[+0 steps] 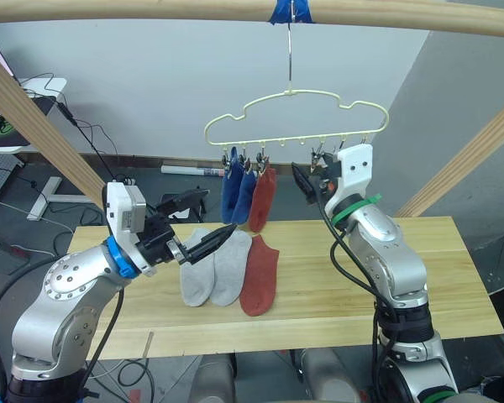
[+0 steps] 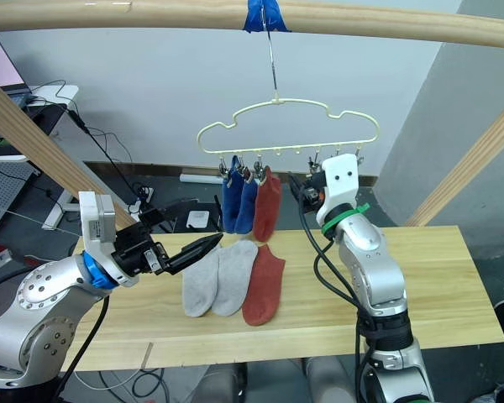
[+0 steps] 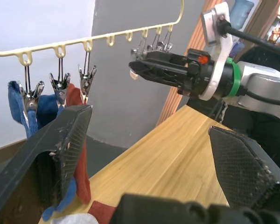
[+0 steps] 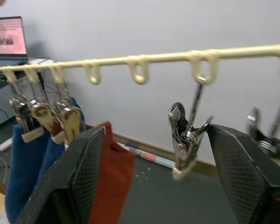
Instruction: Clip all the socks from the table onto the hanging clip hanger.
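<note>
The clip hanger hangs at upper centre, two blue socks and one red sock clipped to it; two grey socks and a red sock lie on the table; the left gripper hovers spread, empty, above the grey pair; the right gripper, fingers apart, brackets a free clip.

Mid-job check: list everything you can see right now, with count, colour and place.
Hanger: one, pale yellow, hung from the taped pole.
Hung socks: two blue, one red, clipped side by side at the hanger's left end.
Table socks: two grey, one red, flat together on the table.
Free clips: several, metal, right half of the hanger.
Left claw: open, empty, above the grey socks.
Right claw: open, raised at a free clip.
</note>
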